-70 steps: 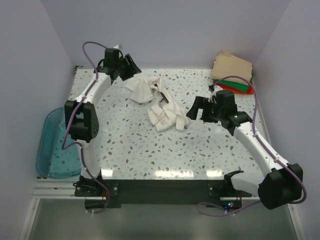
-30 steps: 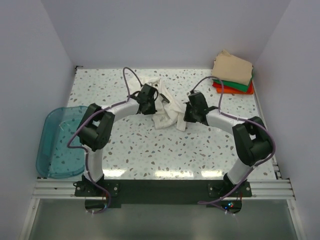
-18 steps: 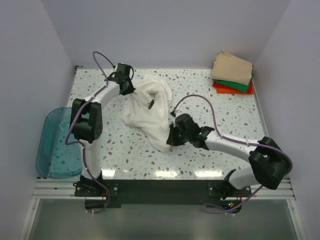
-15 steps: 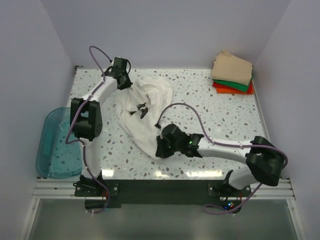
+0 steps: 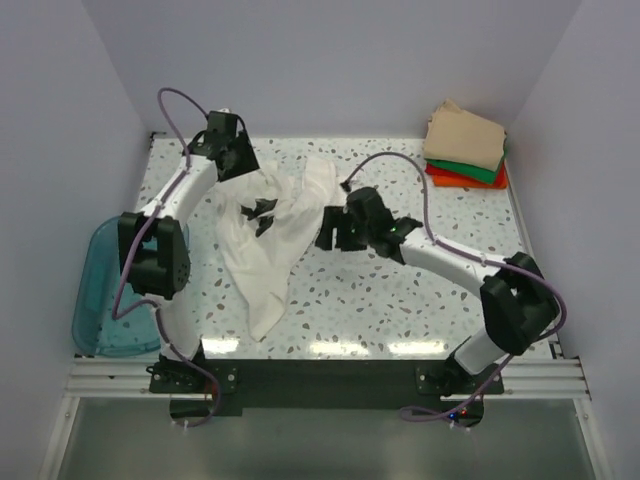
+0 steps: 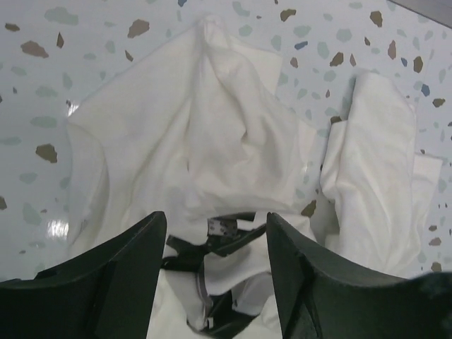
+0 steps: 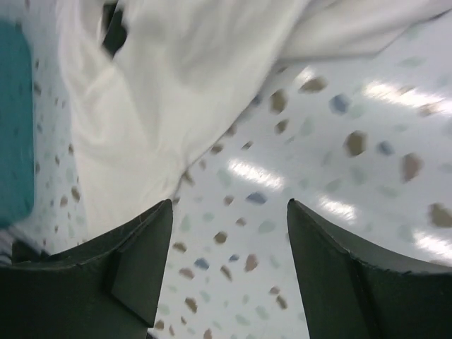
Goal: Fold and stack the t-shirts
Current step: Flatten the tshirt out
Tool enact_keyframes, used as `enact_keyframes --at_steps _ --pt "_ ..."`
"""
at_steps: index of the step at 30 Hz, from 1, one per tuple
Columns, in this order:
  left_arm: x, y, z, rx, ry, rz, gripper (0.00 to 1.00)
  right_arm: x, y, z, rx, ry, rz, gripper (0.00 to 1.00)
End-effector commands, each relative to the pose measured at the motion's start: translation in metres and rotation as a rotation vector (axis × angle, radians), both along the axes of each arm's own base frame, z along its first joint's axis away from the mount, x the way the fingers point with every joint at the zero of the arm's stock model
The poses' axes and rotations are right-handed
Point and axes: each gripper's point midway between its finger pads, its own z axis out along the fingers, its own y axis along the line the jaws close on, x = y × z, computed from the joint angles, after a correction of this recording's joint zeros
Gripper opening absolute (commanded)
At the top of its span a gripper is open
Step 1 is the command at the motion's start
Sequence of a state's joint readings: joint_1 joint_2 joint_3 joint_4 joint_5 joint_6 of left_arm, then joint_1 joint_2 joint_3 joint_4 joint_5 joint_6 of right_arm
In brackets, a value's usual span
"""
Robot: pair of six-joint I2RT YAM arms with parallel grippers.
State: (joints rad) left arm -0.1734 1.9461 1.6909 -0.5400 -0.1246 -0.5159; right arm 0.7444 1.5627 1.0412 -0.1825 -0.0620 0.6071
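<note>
Two sets of fingers are hanging open over your worktop (image 5: 400,300), and neither is gripping any cloth. Your left fingers (image 6: 120,282) are standing spread apart at the far left, above the upper edge of the white t-shirt (image 5: 265,250), with nothing pinched between them. Your right fingers (image 7: 134,268) are also spread wide, hovering over bare speckled surface just beside the shirt's right edge, near the middle of the worktop.

You are looking at the white t-shirt lying loose and rumpled, not folded. It is stretching from the far left, under the left fingers, down toward the near edge, where it is narrowing to a point. Its small black print (image 5: 258,212) is showing among the creases in the upper part.

You are also seeing three folded tees stacked in the far right corner, well apart from both arms: the tan tee (image 5: 465,135) on top, the green tee (image 5: 478,170) beneath it and the orange-red tee (image 5: 450,180) at the bottom. Your teal bin (image 5: 105,300) is sitting off the left edge.
</note>
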Motion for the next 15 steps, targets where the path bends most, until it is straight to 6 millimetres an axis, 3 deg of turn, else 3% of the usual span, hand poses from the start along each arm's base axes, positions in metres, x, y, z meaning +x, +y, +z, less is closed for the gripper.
enact_keyframes --at_steps 1,2,3,4,5,6,7,8,9,10,12,13,15 --pt "-0.042 -0.008 0.025 -0.071 -0.064 -0.014 0.62 0.072 -0.055 0.012 -0.010 -0.028 -0.201 0.69" --pt "-0.055 -0.007 0.040 -0.085 -0.103 -0.003 0.61 0.084 -0.063 -0.004 -0.032 0.006 -0.232 0.69" --pt "-0.063 -0.007 0.039 -0.103 -0.117 0.011 0.60 0.101 -0.067 -0.002 -0.021 0.003 -0.255 0.69" --pt "-0.085 -0.008 0.013 -0.100 -0.062 0.009 0.59 0.118 -0.080 -0.005 -0.015 0.015 -0.292 0.69" --pt "-0.097 -0.009 0.023 -0.113 -0.093 0.010 0.58 0.127 -0.085 -0.025 -0.036 0.053 -0.308 0.69" --pt "-0.107 -0.009 0.018 -0.123 -0.083 0.022 0.58 0.143 -0.086 -0.018 -0.021 0.032 -0.322 0.69" --pt "-0.128 -0.013 -0.006 -0.119 -0.033 0.012 0.58 0.156 -0.093 -0.021 -0.025 0.027 -0.351 0.69" --pt "-0.139 -0.016 0.000 -0.133 -0.053 0.005 0.57 0.164 -0.095 -0.027 -0.032 0.030 -0.359 0.69" --pt "-0.148 -0.018 -0.006 -0.149 -0.040 0.017 0.57 0.179 -0.092 -0.035 -0.037 0.034 -0.361 0.69" --pt "-0.167 -0.022 -0.025 -0.148 0.003 0.008 0.57 0.188 -0.094 -0.040 -0.038 0.044 -0.371 0.69" --pt "-0.184 -0.029 -0.024 -0.187 -0.012 0.005 0.56 0.203 -0.087 -0.045 -0.012 0.057 -0.361 0.69" --pt "-0.200 -0.034 -0.039 -0.192 0.022 -0.012 0.56 0.209 -0.085 -0.043 -0.001 0.045 -0.362 0.68" --pt "-0.214 -0.037 -0.039 -0.219 0.015 -0.009 0.54 0.222 -0.080 -0.033 0.021 0.015 -0.360 0.68"
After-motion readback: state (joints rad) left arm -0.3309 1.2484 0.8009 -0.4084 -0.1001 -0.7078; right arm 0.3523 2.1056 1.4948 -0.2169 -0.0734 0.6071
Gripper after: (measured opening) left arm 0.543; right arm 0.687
